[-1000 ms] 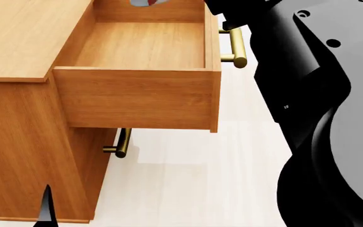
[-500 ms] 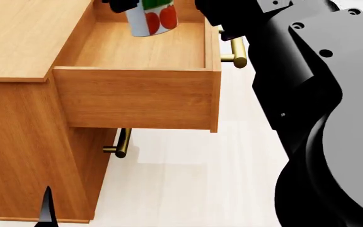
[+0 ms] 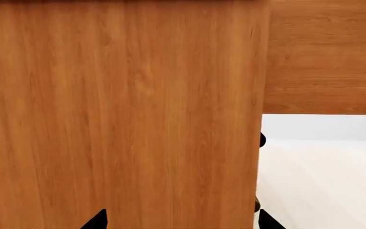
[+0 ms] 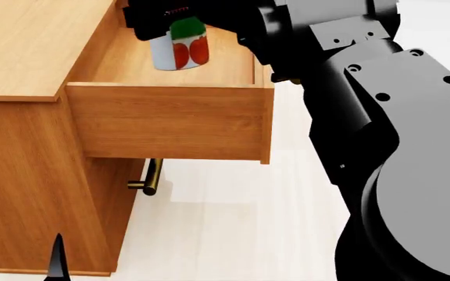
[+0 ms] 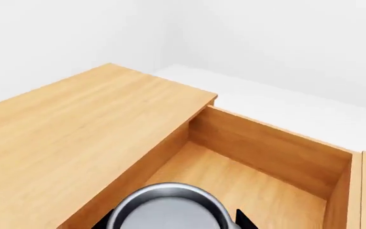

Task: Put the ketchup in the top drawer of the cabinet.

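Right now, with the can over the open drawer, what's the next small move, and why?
Probably lower the right end effector a little. It holds the ketchup over the pulled-out top drawer, apparently above its floor, so opening now might drop or tip it.

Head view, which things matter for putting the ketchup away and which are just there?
Job:
- ketchup, held by right gripper
- top drawer, pulled open
- cabinet

Just there:
- lower drawer's handle
- left gripper, by the cabinet's side

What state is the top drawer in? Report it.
Open: the top drawer is pulled out from the cabinet, its wooden floor exposed.
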### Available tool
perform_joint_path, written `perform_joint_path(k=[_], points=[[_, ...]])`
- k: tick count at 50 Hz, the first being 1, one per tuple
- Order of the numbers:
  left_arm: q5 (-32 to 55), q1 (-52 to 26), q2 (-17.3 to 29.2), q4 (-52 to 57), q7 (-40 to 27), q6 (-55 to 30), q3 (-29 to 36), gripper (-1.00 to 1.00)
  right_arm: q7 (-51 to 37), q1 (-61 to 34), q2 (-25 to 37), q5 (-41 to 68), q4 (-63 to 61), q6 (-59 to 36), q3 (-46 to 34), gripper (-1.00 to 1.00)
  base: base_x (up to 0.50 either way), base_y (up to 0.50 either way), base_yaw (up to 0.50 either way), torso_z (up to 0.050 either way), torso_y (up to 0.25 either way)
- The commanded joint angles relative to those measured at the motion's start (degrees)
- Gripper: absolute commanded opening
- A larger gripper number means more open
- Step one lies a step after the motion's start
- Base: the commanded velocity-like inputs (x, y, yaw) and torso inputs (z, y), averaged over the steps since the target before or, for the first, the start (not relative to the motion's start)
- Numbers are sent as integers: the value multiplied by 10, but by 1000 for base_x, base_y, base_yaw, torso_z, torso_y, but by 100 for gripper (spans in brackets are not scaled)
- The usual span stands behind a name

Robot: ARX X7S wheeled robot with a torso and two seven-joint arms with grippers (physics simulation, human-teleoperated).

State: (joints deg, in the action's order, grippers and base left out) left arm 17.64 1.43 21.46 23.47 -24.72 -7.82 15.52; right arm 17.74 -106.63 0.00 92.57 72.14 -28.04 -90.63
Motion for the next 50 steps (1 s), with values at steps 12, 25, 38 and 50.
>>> perform_joint_path(k=[12,25,38,50], points=[[4,-1,3,-6,-1,5,-1,100,6,33,0,-14,-6,18,2,-100,0,0,0,0,0],[5,-2,4,-10,-2,7,-1,100,7,42,0,-24,-9,21,5,-100,0,0,0,0,0],[6,-1,6,-9,-4,8,-1,100,8,49,0,-34,-11,22,8,-100,0,0,0,0,1],[7,-1,6,-13,-5,11,0,100,10,53,0,-37,-12,25,10,-100,0,0,0,0,0]])
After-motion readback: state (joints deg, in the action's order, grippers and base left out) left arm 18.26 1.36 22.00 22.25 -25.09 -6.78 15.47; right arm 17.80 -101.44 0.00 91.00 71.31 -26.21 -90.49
